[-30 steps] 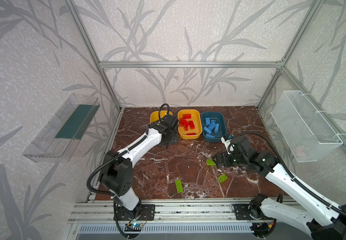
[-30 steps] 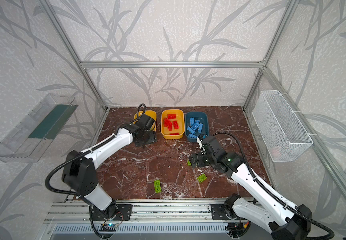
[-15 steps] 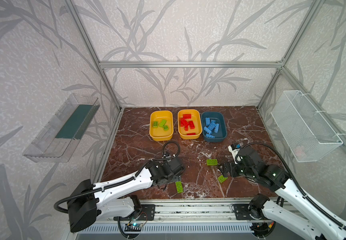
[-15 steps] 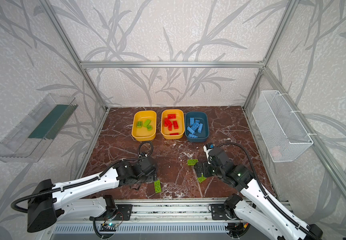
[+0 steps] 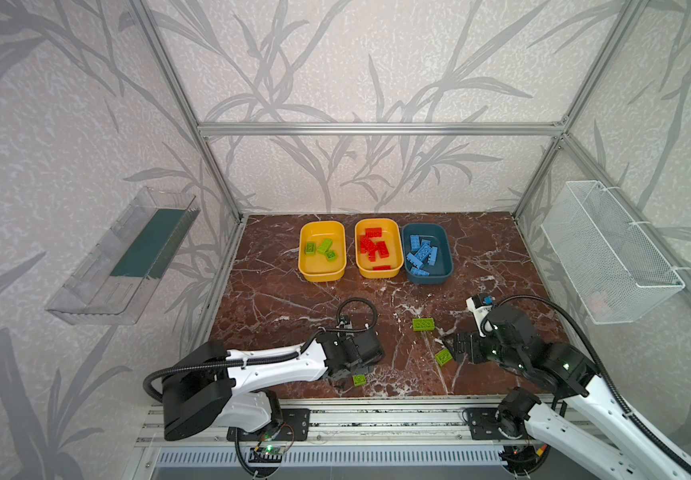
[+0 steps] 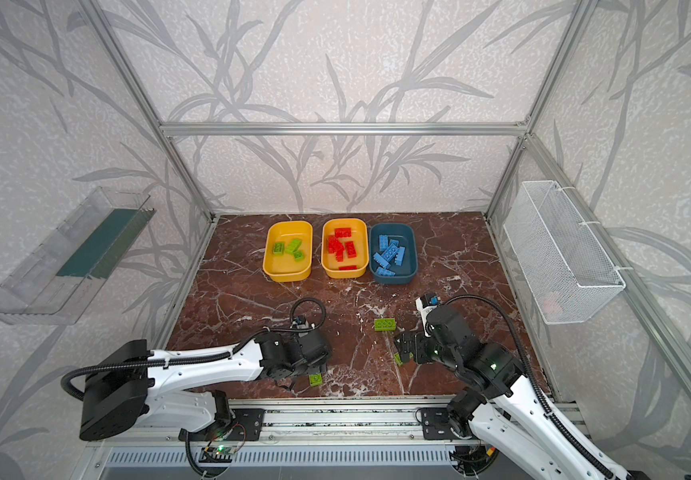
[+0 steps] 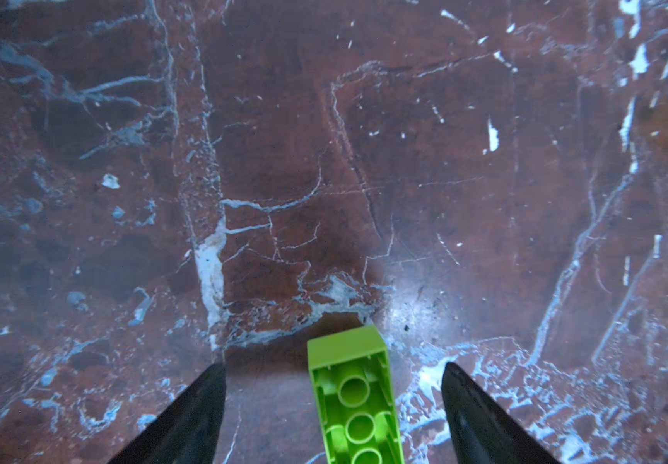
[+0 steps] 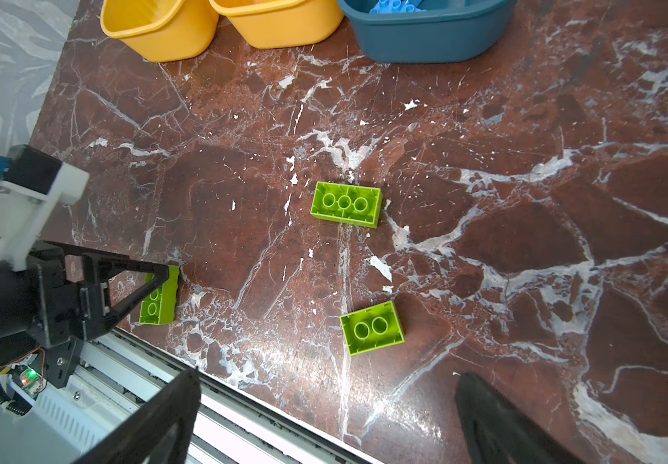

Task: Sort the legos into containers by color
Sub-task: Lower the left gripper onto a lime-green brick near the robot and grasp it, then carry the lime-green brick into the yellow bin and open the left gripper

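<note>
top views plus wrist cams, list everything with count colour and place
left yellow tub: 1, yellow, row's left end
middle yellow tub: 1, yellow, row's middle
teal tub: 1, dark teal, row's right end
sorted green bricks: 3, lime, left yellow tub
red bricks: several, red, middle yellow tub
blue bricks: several, light blue, teal tub
loose green bricks: 3, lime, table's near half
clear tray: 1, clear, left wall
wire basket: 1, white, right wall
table: 1, red-brown marble
left gripper: 1, black, open around one loose brick
right gripper: 1, black, open, empty
</note>
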